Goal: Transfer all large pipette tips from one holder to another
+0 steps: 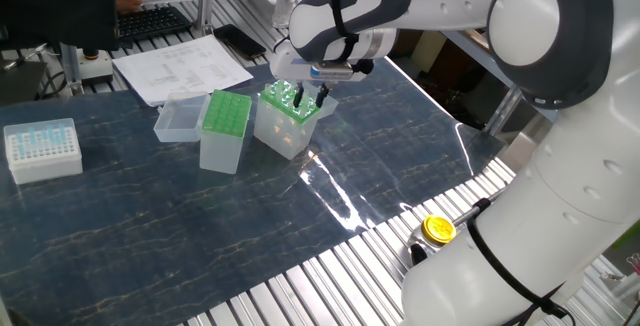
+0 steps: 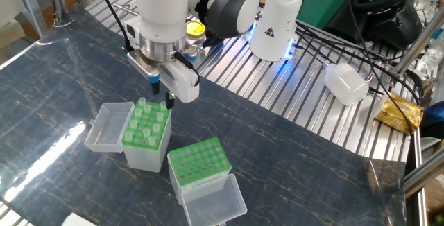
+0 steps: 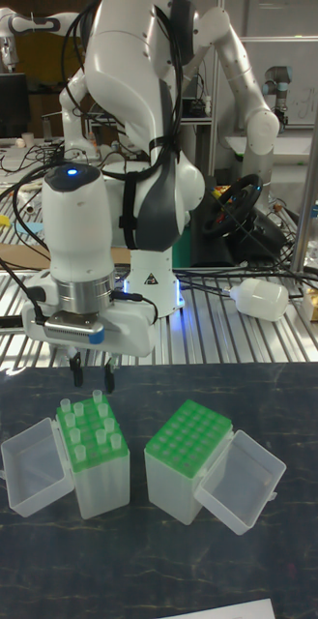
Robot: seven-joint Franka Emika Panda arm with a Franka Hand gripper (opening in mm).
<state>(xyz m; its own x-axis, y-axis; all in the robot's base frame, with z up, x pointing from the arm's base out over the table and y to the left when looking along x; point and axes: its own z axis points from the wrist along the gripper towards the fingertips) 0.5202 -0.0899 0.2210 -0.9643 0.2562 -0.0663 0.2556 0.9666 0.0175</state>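
My gripper (image 3: 92, 373) fingers apart, over large pipette tips (image 3: 91, 426) standing upright in narrower box (image 3: 101, 481).

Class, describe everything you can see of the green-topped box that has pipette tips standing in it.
The tip-filled box is a translucent plastic container with a bright green rack top. Whitish pipette tips stand upright in its holes, collars above the rack. Its clear hinged lid lies open at one side. It stands upright on the dark table. The gripper hovers open above its edge, fingers apart, touching nothing.
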